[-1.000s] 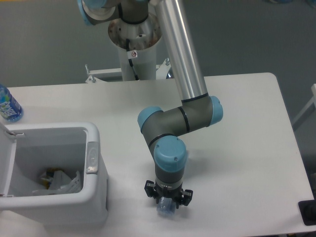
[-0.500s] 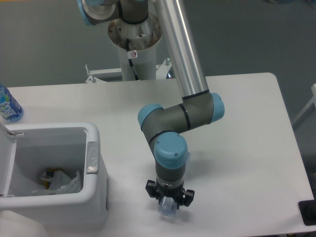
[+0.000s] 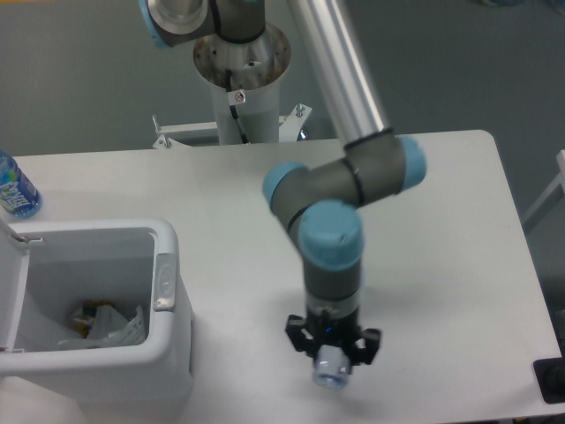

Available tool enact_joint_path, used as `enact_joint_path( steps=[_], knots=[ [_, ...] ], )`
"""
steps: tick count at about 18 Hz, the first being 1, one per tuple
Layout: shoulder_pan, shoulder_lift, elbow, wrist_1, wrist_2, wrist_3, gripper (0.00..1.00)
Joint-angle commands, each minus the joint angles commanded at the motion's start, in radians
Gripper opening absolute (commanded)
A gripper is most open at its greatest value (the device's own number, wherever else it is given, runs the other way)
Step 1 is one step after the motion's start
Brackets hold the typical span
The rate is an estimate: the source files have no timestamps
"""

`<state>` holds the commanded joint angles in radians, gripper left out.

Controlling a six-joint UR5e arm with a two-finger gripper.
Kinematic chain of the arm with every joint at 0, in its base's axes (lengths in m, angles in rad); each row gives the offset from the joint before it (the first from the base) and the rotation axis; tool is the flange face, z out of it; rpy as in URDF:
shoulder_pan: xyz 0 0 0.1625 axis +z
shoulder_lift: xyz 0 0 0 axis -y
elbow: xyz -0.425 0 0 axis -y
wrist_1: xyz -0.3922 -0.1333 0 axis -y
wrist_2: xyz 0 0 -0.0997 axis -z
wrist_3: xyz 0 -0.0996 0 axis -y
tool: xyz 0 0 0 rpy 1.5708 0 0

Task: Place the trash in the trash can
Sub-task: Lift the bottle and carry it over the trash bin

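Observation:
My gripper (image 3: 333, 360) points down at a slight tilt over the table's front edge, right of centre. It is shut on a small see-through plastic piece of trash (image 3: 328, 374) with a bluish tint. Only the lower end of this piece shows below the fingers, so I cannot tell whether it is the cup or the slim bottle. The white trash can (image 3: 173, 340) stands at the front left with its lid swung open and its grey latch (image 3: 164, 282) facing the gripper. Crumpled waste (image 3: 106, 325) lies at its bottom. The gripper is well to the right of the can.
A wider blue bottle with a blue-and-white label (image 3: 14, 189) stands at the table's far left edge. The arm's pedestal (image 3: 240, 84) rises behind the table. A black object (image 3: 551, 380) sits at the front right corner.
The arm has swung to the right and risen towards the camera. The gripper has carried the clear piece along with it, farther from the trash can.

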<state>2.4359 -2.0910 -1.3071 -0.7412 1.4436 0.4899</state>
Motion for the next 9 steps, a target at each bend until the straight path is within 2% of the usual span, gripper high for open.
enact_joint_path(
  steps=[3,4,7,9],
  knots=[
    [0.0,0.038,0.052,0.118,-0.032,-0.143,0.57],
    [-0.003,0.046,0.081,0.135,-0.049,-0.189,0.57],
    [-0.021,0.066,0.149,0.137,-0.127,-0.27,0.57],
    [-0.069,0.095,0.151,0.138,-0.135,-0.286,0.57]
  ],
)
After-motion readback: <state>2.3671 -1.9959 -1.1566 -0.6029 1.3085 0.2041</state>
